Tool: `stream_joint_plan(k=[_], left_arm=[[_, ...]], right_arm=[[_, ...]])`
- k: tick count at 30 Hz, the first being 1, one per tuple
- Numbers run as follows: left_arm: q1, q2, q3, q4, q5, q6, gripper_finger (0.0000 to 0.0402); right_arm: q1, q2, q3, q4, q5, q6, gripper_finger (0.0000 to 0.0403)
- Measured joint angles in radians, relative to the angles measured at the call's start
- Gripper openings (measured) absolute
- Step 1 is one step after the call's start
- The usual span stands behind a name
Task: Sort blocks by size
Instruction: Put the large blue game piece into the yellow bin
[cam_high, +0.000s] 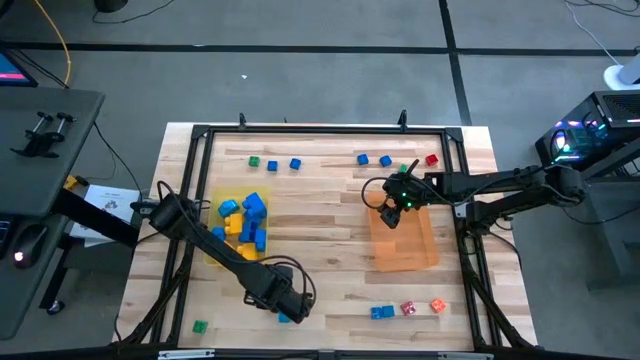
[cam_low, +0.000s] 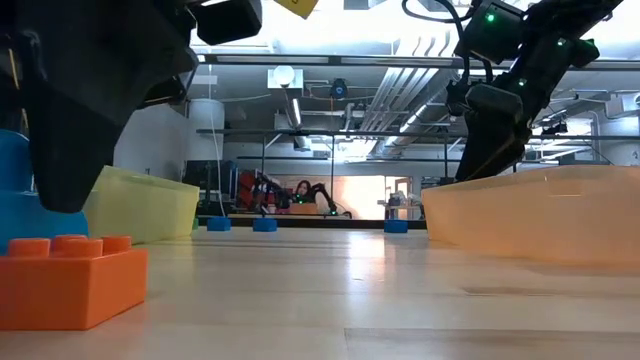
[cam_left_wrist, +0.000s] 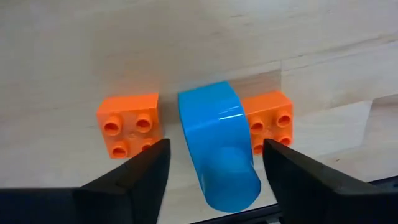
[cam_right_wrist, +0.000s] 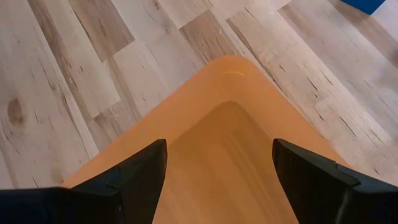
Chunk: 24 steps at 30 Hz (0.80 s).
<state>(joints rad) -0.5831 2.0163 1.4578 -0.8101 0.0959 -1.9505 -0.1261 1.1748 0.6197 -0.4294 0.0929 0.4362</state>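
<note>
My left gripper (cam_high: 285, 300) is low over the table near its front edge, open. In the left wrist view its fingers (cam_left_wrist: 134, 180) stand on either side of a blue rounded block (cam_left_wrist: 217, 149) that lies on the wood between two small orange bricks (cam_left_wrist: 129, 124) (cam_left_wrist: 272, 118), and I see no touch. My right gripper (cam_high: 395, 205) hangs open and empty over the far left corner of the orange tray (cam_right_wrist: 230, 93). The yellow tray (cam_high: 212, 235) holds several larger blue and yellow blocks (cam_high: 245, 220).
Small blocks lie along the far side: green (cam_high: 254, 161), four blue (cam_high: 295, 163), green, red (cam_high: 431, 159). Blue (cam_high: 382, 312), red (cam_high: 407, 308) and orange (cam_high: 437, 305) ones lie at the front right, and a green one (cam_high: 199, 326) at the front left. A black frame (cam_high: 320, 130) rims the table.
</note>
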Motion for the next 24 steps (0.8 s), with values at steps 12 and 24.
stream_joint_plan(k=[12,24], left_arm=[[0.005,-0.038,0.001,-0.038,-0.022,0.120,0.0062],[0.148,-0.470,0.003,-0.457,-0.570,0.513,0.0062]], right_arm=[[0.000,0.000,0.000,0.000,0.008,0.008,0.0286],[0.000,0.000,0.000,0.006,0.009,0.027,0.0286]])
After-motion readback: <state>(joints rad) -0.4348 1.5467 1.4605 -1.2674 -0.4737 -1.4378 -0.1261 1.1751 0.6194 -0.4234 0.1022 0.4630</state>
